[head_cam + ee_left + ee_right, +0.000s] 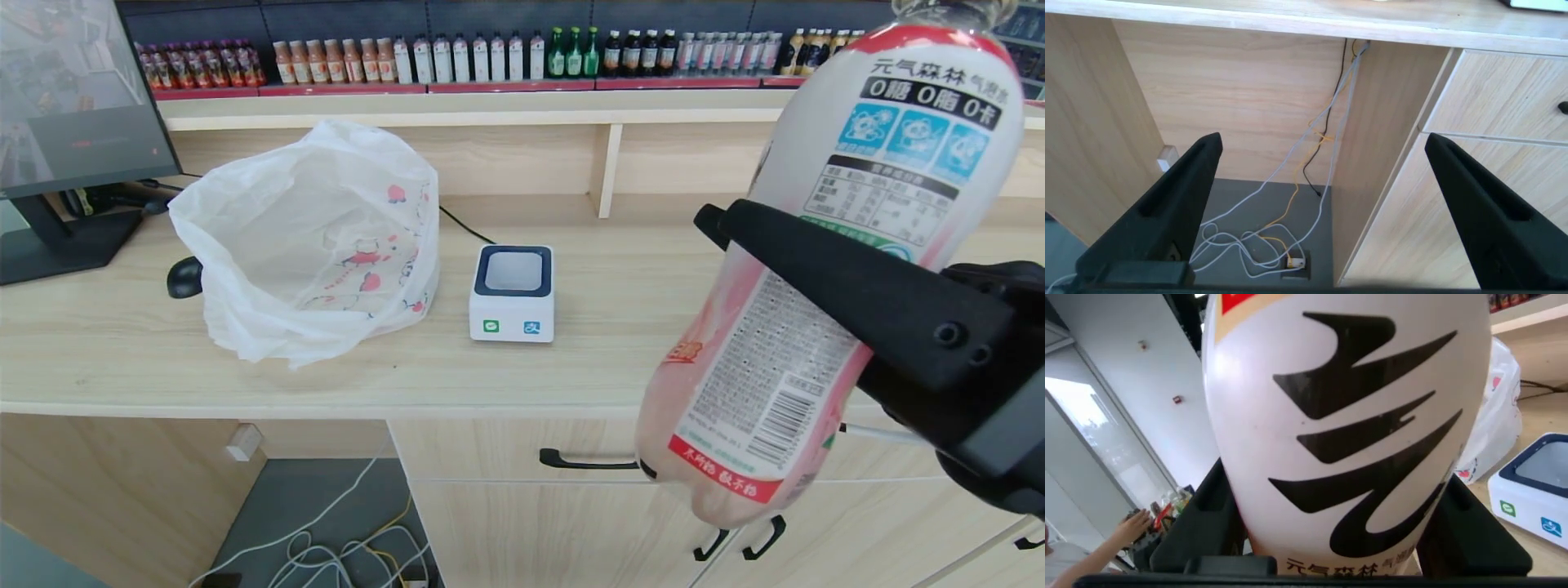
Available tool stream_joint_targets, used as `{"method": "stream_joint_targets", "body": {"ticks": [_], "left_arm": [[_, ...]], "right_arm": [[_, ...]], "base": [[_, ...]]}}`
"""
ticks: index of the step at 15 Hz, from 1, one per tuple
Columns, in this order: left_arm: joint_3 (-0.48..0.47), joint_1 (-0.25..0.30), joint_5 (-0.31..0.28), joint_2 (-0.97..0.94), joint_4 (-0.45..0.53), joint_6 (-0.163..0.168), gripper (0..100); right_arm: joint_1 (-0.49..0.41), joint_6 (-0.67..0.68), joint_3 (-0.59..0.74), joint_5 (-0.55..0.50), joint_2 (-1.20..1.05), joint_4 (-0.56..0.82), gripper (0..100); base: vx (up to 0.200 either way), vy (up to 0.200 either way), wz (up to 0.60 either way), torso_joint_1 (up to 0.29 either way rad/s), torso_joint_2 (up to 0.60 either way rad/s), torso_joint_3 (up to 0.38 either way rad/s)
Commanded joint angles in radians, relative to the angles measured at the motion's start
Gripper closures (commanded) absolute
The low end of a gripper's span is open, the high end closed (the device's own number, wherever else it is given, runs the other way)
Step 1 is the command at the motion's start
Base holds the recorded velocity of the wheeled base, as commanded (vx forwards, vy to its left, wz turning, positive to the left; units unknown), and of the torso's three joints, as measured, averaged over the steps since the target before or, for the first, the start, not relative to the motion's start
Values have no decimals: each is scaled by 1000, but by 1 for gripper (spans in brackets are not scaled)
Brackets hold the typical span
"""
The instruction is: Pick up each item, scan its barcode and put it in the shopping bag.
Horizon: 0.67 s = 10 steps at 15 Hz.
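Right hand (739, 233) is clenched on the bottle (784, 343), one black finger (857, 286) crossing the label at mid-body; the opposite finger is hidden behind the bottle in the head view. The bottle hangs in the air closest to the camera, tilted with its neck up and away, out in front of the bench (571, 367) edge and on the robot's right of the scanner (512, 292). Its cap is cut off at the upper edge, and its barcode (784, 425) sits near the lower end, facing the camera. Left hand (1323, 204) is released, fingers (1176, 212) spread wide with nothing between them, low below the bench top facing the kneehole, where loose cables (1266, 245) lie on the floor. Drawer fronts with a black handle (588, 463) run under the bench. On the bench top the scanner stands window up, well apart from the bottle. Just beside it, on the robot's left, the white shopping bag (310, 237) stands with its mouth open; its bottom is hard to make out. A dark rounded object (184, 278), possibly a mouse, is half hidden behind the bag. A monitor (73, 98) is cut off at the left edge. Farthest back, a shelf (490, 86) carries a row of drinks.
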Motion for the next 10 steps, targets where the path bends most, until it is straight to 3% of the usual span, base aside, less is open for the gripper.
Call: {"method": "stream_joint_targets", "body": {"ticks": [1, 10], "left_arm": [[0, 0, 0, 0, 0, 0, 0], [0, 0, 0, 0, 0, 0, 0]], "right_arm": [[9, 13, 5, 0, 19, -21, 100], [38, 37, -17, 0, 77, -85, 100]], "base": [[0, 0, 0, 0, 0, 0], [0, 0, 0, 0, 0, 0]]}}
